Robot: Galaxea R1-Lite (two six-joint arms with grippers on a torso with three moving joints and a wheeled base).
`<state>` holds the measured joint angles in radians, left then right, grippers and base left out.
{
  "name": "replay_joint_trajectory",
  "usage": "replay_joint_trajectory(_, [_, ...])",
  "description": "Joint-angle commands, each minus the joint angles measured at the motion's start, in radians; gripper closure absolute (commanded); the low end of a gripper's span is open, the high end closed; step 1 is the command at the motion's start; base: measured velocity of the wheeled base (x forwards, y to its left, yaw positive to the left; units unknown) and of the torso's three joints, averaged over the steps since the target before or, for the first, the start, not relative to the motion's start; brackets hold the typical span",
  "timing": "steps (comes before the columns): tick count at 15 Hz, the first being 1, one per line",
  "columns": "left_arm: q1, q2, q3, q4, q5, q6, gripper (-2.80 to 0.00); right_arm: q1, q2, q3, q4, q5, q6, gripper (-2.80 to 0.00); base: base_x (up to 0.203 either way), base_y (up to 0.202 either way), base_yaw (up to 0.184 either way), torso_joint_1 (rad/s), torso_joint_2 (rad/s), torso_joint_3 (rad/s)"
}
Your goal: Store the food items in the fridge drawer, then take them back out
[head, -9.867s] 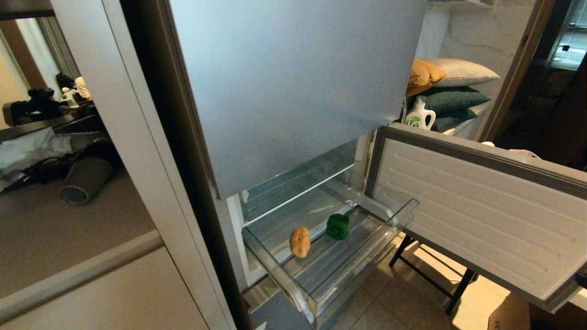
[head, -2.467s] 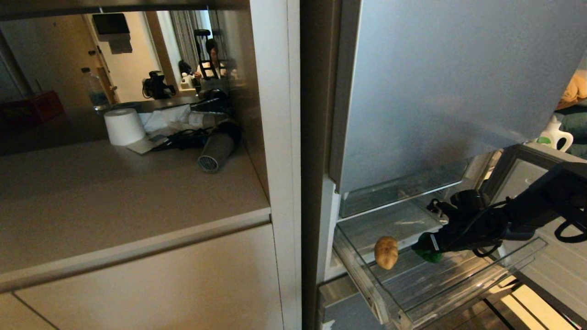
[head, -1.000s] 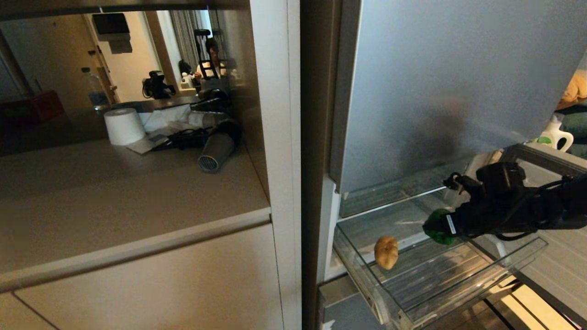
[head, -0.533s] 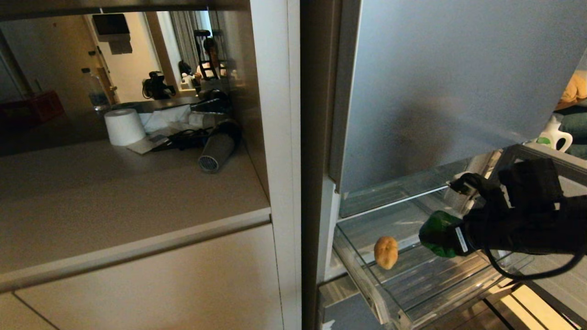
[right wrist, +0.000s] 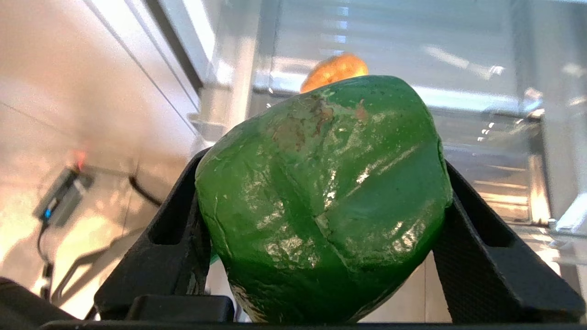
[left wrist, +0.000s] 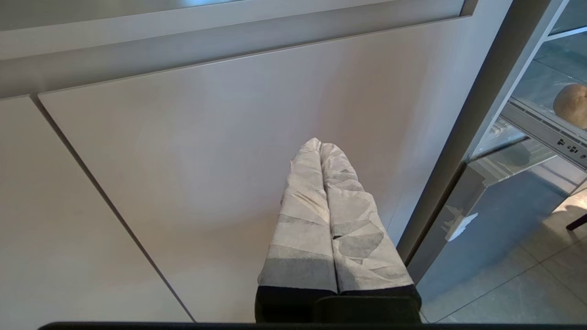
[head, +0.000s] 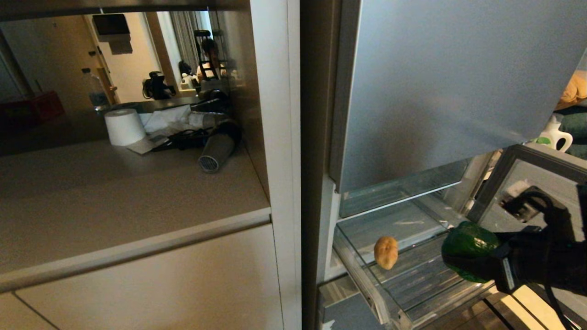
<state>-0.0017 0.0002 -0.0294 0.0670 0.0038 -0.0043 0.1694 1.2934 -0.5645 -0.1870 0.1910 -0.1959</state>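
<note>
My right gripper (head: 472, 261) is shut on the glossy green bell pepper (head: 468, 250) (right wrist: 323, 197), holding it above the pulled-out clear fridge drawer's (head: 367, 293) front right part. Black fingers (right wrist: 183, 220) press the pepper from both sides. The tan potato (head: 386, 251) (right wrist: 334, 71) (left wrist: 571, 104) lies on the drawer's ridged floor near its left side. My left gripper (left wrist: 319, 147) is shut on nothing, parked low in front of a beige cabinet door, left of the fridge.
The lower fridge door (head: 541, 183) stands open at the right. A beige counter (head: 114, 192) at the left holds a paper roll (head: 124, 127), a grey hair dryer (head: 215, 149) and cables. A glass shelf (head: 399, 192) sits above the drawer.
My right gripper has lifted the pepper off the drawer floor and drawn it back toward me and to the right. The potato has stayed put.
</note>
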Motion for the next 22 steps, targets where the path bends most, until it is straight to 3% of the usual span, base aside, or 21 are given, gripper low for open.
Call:
replay_joint_trajectory(1, [0.0, 0.0, -0.001, 0.0, 0.001, 0.0, 0.0, 0.001, -0.174, 0.056, -0.001, 0.019, 0.0, 0.0, 0.0, 0.0, 0.0, 0.0, 0.0, 0.0])
replay_joint_trajectory(5, [0.0, 0.0, -0.001, 0.0, 0.001, 0.0, 0.0, 0.001, -0.346, 0.18, 0.0, 0.169, 0.043, 0.0, 0.0, 0.0, 0.0, 0.0, 0.0, 0.0])
replay_joint_trajectory(14, [0.0, 0.0, 0.0, 0.0, 0.001, 0.0, 0.0, 0.001, -0.442, 0.252, 0.001, 0.17, 0.041, 0.0, 0.0, -0.001, 0.007, 0.0, 0.0, 0.0])
replay_joint_trajectory(22, [0.0, 0.0, 0.0, 0.0, 0.001, 0.0, 0.0, 0.003, -0.45, 0.282, 0.001, 0.204, 0.025, 0.0, 0.001, -0.007, 0.167, 0.005, 0.0, 0.002])
